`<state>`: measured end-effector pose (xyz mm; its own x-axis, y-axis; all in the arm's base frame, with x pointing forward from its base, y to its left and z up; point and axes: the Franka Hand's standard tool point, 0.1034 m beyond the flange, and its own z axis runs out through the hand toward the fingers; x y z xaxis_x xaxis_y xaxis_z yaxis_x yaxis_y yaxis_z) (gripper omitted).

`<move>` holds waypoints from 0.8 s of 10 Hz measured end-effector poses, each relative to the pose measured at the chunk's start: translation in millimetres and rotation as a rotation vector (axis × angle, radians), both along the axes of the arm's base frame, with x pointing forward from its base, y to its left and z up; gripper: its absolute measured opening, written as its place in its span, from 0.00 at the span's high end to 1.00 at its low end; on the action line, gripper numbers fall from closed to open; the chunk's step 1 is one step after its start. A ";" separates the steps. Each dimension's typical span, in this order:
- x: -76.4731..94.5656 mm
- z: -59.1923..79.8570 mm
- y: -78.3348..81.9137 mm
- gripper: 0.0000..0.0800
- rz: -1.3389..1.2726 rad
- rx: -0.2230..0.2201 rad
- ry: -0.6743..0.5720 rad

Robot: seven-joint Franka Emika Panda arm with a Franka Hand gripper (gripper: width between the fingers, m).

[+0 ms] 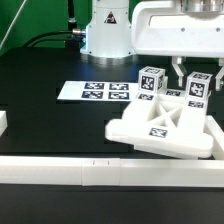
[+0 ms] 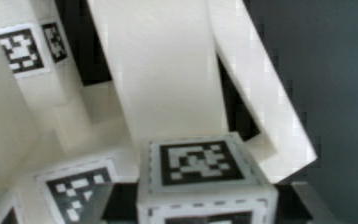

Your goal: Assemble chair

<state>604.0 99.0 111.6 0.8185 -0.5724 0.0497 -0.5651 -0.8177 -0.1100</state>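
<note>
A flat white chair panel [image 1: 160,125] with crossed ribs and a tag lies by the front rail on the exterior view's right. Two chunky white tagged posts stand at its far edge, one [image 1: 150,80] on the exterior view's left of the other [image 1: 197,88]. My gripper [image 1: 197,74] comes down over the second post, with a finger on each side of it. In the wrist view this post [image 2: 202,165] sits between the dark fingers [image 2: 123,200], tag facing the camera. The jaws look shut on it. The ribbed panel [image 2: 149,70] stretches away beyond it.
The marker board [image 1: 95,92] lies flat on the black table towards the exterior view's left. A long low white rail [image 1: 90,172] runs along the front. A small white block [image 1: 3,122] shows at the left edge. The robot base [image 1: 108,35] stands at the back.
</note>
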 end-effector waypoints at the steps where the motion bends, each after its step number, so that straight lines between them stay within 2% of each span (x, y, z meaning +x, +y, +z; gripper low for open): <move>1: 0.5 0.0 -4.4 0.64 -0.070 0.004 0.004; 4: -10.4 0.2 -27.7 0.64 -0.479 0.051 -0.003; 6: -12.5 -0.4 -25.7 0.64 -0.488 0.052 -0.002; 7: -12.8 -0.1 -22.4 0.37 -0.483 0.053 -0.003; 8: -13.1 2.0 -20.6 0.37 -0.480 0.054 -0.001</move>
